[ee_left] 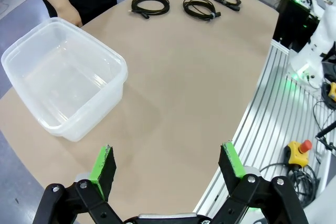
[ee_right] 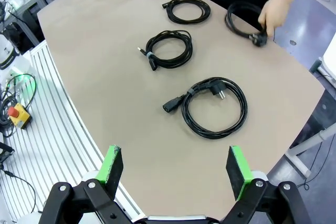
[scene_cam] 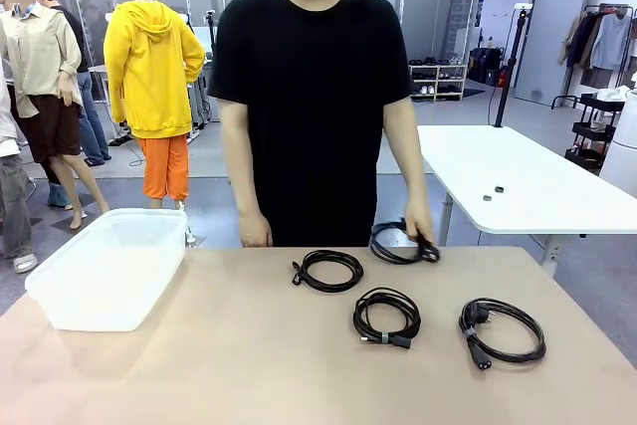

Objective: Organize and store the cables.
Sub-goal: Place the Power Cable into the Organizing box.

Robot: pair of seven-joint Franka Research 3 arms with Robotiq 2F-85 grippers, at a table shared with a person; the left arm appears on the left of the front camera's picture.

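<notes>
While cables [scene_cam: 396, 338] lie far-right — bare table [scene_cam: 239, 355] along the near edge.

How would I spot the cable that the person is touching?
Look at the tan table, along its far edge by the person. The farthest cable lies there, a black coil. Unlike the three other cables, it has the person's hand on it.

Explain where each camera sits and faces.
Front view: robot's side, facing across the beige table to the person, whose hand rests on a black coiled cable.
Left wrist view: above the table, looking past the open left gripper at the clear plastic bin.
Right wrist view: likewise, past the open right gripper at the nearest cable.
Both wrist views share four cables, the bin.
</notes>
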